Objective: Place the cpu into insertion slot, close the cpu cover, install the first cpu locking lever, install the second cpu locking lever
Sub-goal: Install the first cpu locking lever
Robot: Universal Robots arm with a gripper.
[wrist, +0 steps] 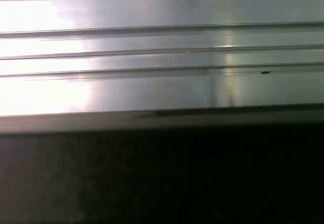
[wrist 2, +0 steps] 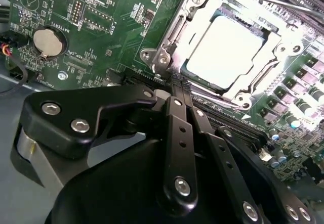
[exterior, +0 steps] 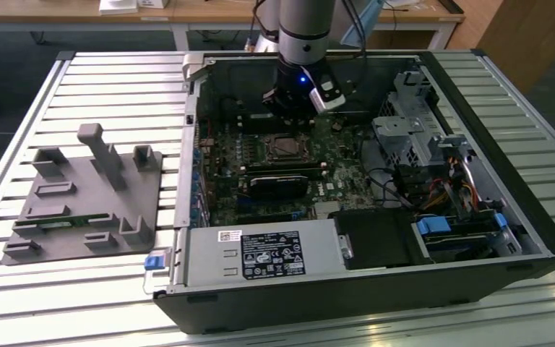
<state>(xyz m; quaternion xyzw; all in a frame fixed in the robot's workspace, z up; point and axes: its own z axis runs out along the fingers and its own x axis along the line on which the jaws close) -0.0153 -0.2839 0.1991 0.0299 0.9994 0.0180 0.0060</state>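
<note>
One ribbed aluminium table (exterior: 113, 72) carries an open computer case (exterior: 355, 307) lying on its side, with a grey moulded fixture (exterior: 84, 210) beside it on the exterior view's left. Wooden desks (exterior: 210, 11) stand behind the table. In the first wrist view, pale metal slats (wrist: 152, 57) run across above a dark band.

Inside the case the green motherboard (exterior: 258, 170) lies flat, with the insertion slot (exterior: 283, 148) near its middle. In the second wrist view the cpu (wrist 2: 223, 52) sits in that slot, its top a pale, brightly lit square. The cpu cover (wrist 2: 177, 29) lies down around it as a silvery frame, so the chip shows through the window. A round coin battery (wrist 2: 46, 41) sits further off on the board.

The arm reaches down into the case, and the gripper (wrist 2: 178, 85) hangs just beside one corner of the cover. Its black fingers (wrist 2: 178, 133) are pressed together with nothing seen between them.
</note>
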